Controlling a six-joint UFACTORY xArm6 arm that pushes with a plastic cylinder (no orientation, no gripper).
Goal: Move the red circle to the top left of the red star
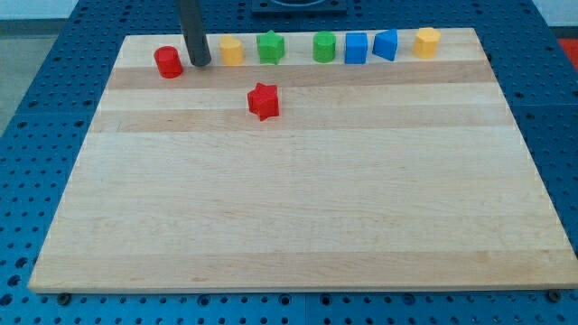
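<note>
Camera view shows no jaws, only the rod's tip (pixel 200 63) just right of the red circle (pixel 168 61), which sits up-left of the red star (pixel 264 100), apparently placed.

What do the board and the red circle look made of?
The board looks like pale wood with a smooth finish: grain and plank strips show. The red circle, just left of my tip, looks like matte plastic or painted wood; uniform colour, no grain.

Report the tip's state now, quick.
No gripper, nothing held: my tip rests on the board just right of the red circle, left of the yellow block.
</note>
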